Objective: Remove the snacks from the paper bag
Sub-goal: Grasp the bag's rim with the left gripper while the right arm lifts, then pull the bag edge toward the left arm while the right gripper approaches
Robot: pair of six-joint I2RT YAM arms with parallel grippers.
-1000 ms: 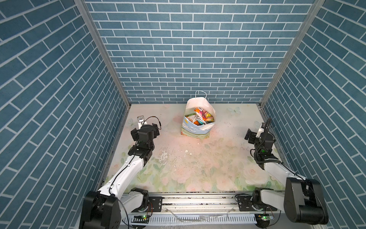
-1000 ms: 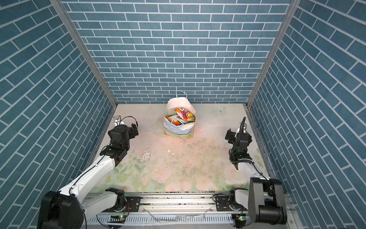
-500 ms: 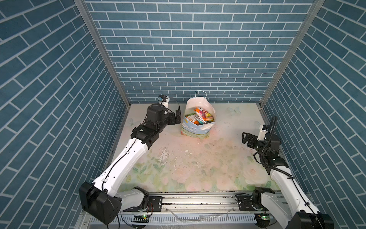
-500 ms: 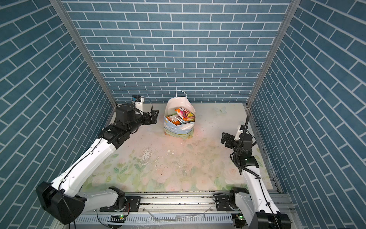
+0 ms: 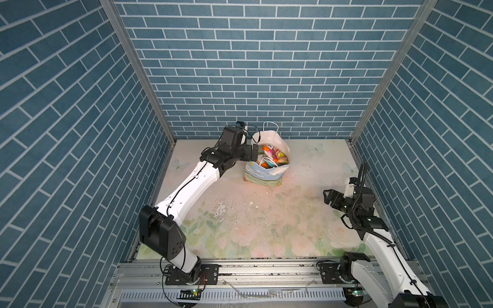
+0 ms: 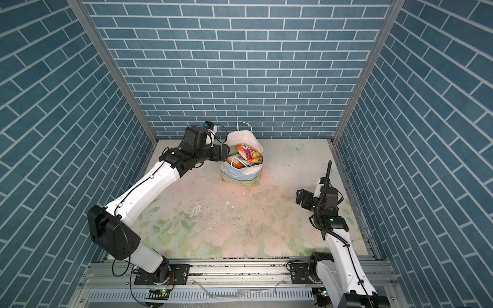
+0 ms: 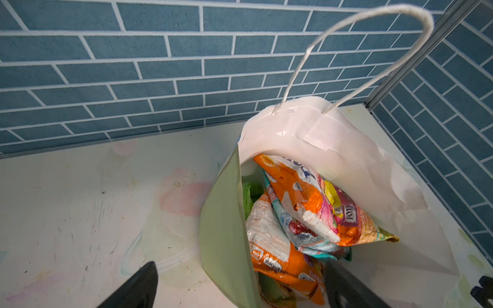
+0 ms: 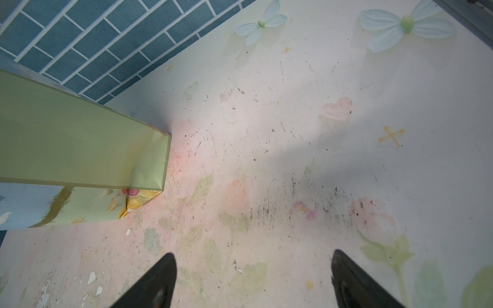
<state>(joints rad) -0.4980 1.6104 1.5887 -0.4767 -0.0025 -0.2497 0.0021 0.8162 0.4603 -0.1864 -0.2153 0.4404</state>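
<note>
The snacks (image 5: 272,156) are all sitting inside the paper bag (image 5: 262,177), which is standing upright, mouth gaping, at the far middle of the flowered desk (image 5: 266,226), close to the back wall (image 5: 253,80). None is lying outside it, so the emptying looks barely begun. The left pincer (image 5: 255,152) is reaching in at the bag's left rim with its jaws spread wide and gripping nothing. It appears to be lining up either to steady that side or to dip for the top packet. The right pincer (image 5: 328,196) is hovering, jaws parted and empty, over bare desk well to the right of the bag and nearer, seemingly keeping clear so two arms are not crowding one narrow opening.

Both top views are giving the whole layout and the gap between the arms, but the packets are showing there only as a bright jumble. The left wrist view is supplying the detail. One finger (image 7: 138,288) is hanging outside the left side panel (image 7: 224,226) and the other inside above the packets. An orange wrapper (image 7: 293,186) is leaning on a fruit-print one, and the far cord handle (image 7: 373,40) is arching upward. The right wrist view is showing no snack at all, only the bag's right side panel (image 8: 80,138) and a crumpled bottom corner (image 8: 138,202).
</note>
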